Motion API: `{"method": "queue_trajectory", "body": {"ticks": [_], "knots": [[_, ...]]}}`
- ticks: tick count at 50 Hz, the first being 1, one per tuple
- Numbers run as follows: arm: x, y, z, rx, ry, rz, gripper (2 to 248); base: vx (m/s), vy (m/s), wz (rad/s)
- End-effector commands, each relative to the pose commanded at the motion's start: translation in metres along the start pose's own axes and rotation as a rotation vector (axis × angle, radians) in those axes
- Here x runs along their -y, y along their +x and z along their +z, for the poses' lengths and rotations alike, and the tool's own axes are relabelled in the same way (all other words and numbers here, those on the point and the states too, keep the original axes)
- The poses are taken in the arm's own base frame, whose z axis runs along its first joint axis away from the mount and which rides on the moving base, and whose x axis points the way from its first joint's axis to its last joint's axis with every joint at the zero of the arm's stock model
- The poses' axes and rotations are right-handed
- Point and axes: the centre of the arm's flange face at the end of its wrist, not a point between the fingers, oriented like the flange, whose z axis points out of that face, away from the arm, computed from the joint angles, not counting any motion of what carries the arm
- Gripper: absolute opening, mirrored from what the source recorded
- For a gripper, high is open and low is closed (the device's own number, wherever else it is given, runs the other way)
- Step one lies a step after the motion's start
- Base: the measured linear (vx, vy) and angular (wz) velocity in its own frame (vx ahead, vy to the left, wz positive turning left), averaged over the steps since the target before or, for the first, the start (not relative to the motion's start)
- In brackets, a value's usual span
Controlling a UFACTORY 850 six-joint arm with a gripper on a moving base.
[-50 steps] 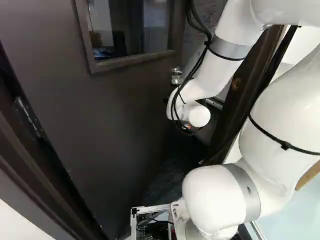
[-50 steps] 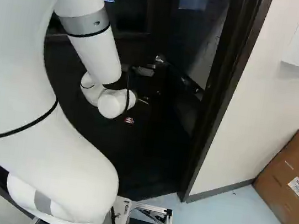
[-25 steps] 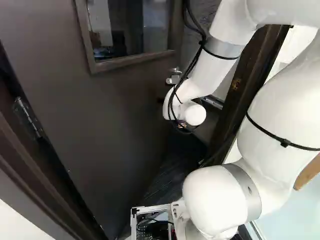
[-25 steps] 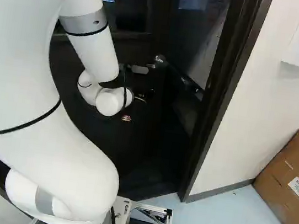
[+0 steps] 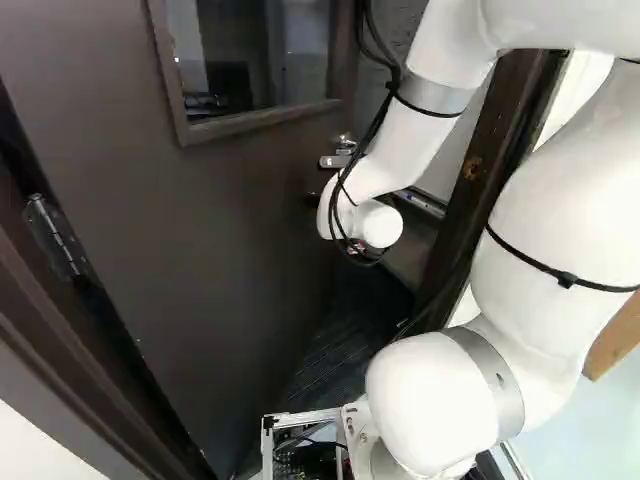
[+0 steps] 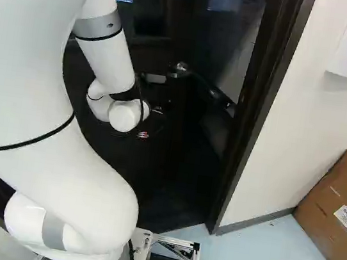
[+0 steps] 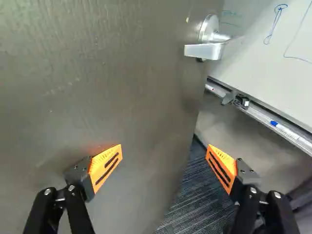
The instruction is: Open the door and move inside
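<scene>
The dark door (image 5: 230, 230) stands ajar, hinged at the left of the left base view. Its silver lever handle (image 5: 336, 161) also shows in the right base view (image 6: 157, 78), above the wrist. Mostly hidden by the wrist, my gripper (image 6: 157, 109) is below the handle there. In the wrist view the gripper (image 7: 165, 147) is open and empty. One finger is close over the door face (image 7: 122, 97); whether it touches cannot be told. The other is past the door's free edge, over the gap. The handle (image 7: 204, 50) lies ahead of the fingers, apart from them.
A dark door frame (image 6: 261, 116) stands right of the opening. Through the gap show a whiteboard (image 7: 263, 63) with a marker tray (image 7: 258, 116) and dark carpet (image 7: 195, 200). A cardboard box (image 6: 336, 211) stands by the white wall (image 6: 296, 134) at the right.
The door's handle side has swung a little further from the frame, leftward in both base views. The arm's wrist has moved left with it. The base has not moved.
</scene>
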Motion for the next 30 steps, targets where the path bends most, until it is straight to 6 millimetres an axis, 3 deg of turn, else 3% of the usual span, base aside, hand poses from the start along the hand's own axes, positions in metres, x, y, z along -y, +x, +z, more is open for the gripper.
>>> {"method": "queue_trajectory", "body": {"ticks": [30], "knots": [[0.032,0.004,0.015,-0.001,0.09,-0.036,247,0.0,0.0,0.0]]}}
